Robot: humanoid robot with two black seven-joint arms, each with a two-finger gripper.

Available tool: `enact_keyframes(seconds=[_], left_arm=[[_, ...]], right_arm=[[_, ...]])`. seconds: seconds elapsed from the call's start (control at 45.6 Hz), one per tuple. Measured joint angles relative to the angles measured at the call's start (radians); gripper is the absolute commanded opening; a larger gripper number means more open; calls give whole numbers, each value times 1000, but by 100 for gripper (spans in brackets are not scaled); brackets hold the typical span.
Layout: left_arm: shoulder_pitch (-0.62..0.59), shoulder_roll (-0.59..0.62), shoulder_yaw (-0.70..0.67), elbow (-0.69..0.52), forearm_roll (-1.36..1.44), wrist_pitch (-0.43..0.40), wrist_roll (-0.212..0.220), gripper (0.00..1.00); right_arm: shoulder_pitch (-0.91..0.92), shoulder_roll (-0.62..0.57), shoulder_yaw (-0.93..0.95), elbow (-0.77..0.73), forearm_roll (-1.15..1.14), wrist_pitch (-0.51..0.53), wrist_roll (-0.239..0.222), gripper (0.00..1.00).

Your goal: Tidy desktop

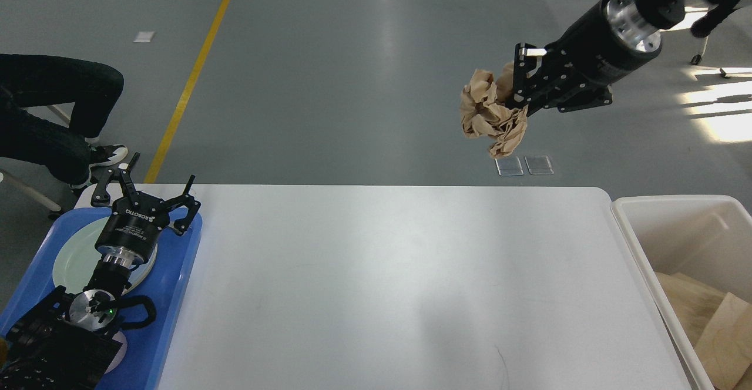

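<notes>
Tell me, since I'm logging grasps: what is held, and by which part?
Right gripper holds the crumpled brown paper by its upper right side; left gripper holds nothing.

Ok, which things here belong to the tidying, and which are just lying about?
Job:
- large white desktop
- crumpled brown paper ball, held in the right gripper
- cream-white plastic bin
- blue plastic tray with pale round plate, under the open left gripper

Lying about:
- white wheeled chair
- seated person's legs

I have one view only, from my head, looking forward and steeply down. The desk [382, 284] fills the lower half at close range, its far edge crossing mid-picture. Beyond it the grey floor [352, 73] recedes. My left arm enters at the lower left corner, my right at the upper right.
</notes>
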Motion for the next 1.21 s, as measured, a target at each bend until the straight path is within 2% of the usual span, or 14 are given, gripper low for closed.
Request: enact_keyframes(seconds=[0.197, 0.46, 0.614, 0.767, 0.833, 0.855, 0.877, 0.899, 1.052, 1.206], left_arm=[[0, 0, 0, 0, 0, 0, 0, 97], [0, 0, 0, 0, 0, 0, 0, 97], [0, 0, 0, 0, 0, 0, 0, 97], [0, 0, 0, 0, 0, 0, 0, 97], [0, 0, 0, 0, 0, 0, 0, 97], [0, 0, 0, 0, 0, 0, 0, 97], [0, 0, 0, 0, 0, 0, 0, 97], [0, 0, 0, 0, 0, 0, 0, 97], [0, 0, 0, 0, 0, 0, 0, 97], [0, 0, 0, 0, 0, 0, 0, 97]], right_arm=[[-34, -56, -94, -81, -7, -45, 0, 0], [-337, -217, -108, -319, 3, -142, 0, 0], [-545, -280, -74, -366, 3, -309, 1, 0], [-756, -287, -6, -405, 1, -485, 3, 0], [-837, -279, 24, -439, 1, -531, 3, 33], [-866, -274, 33, -454, 1, -545, 3, 64], [-911, -261, 45, -481, 0, -569, 3, 85], [-935, -251, 49, -496, 0, -582, 3, 100], [-1059, -165, 63, -603, 0, -709, 3, 100], [-1097, -145, 65, -617, 1, -732, 3, 100]])
